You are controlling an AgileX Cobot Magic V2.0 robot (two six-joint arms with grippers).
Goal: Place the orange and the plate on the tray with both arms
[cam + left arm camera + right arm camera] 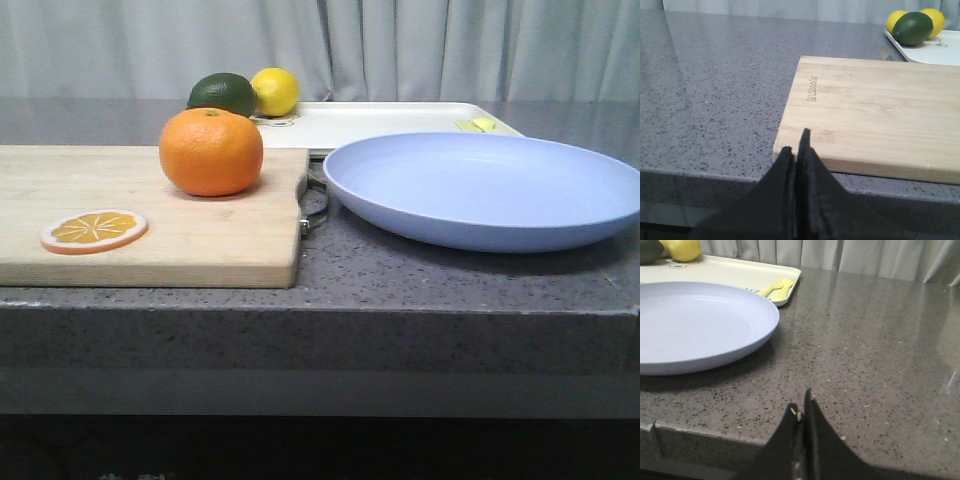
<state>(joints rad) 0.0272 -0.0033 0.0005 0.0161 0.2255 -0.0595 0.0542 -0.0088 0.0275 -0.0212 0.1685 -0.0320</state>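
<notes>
You are at the start: neither arm has anything. The left gripper (796, 150) has its fingers pressed together, tips hanging over the near edge of the wooden cutting board (150, 215). The right gripper (801, 407) is likewise closed on nothing, poised over the near edge of the grey stone counter (880, 355), to the right of the plate (485, 190).

Take the cutting board as your reference. The orange (211, 151) sits on its far right part, beyond the orange slice (94, 230) lying near its front edge. The plate rests on the counter just to the right of the board, its rim close to the board's metal handle (316, 205). The tray (390, 122) lies behind the board's far right corner, and the plate's far rim appears to overlap its near edge. It already carries a lemon (275, 91) and a dark green fruit (222, 94) at the end nearest the board, and some small yellow utensils (774, 288) at its near right corner.

Open both grippers wide before you approach. With the left, come down over the orange and close about its widest part, since it is round and likely to roll. With the right, take the plate by its near right rim, one finger under the lip. Set both in the bare middle of the tray, clear of the fruit.
</notes>
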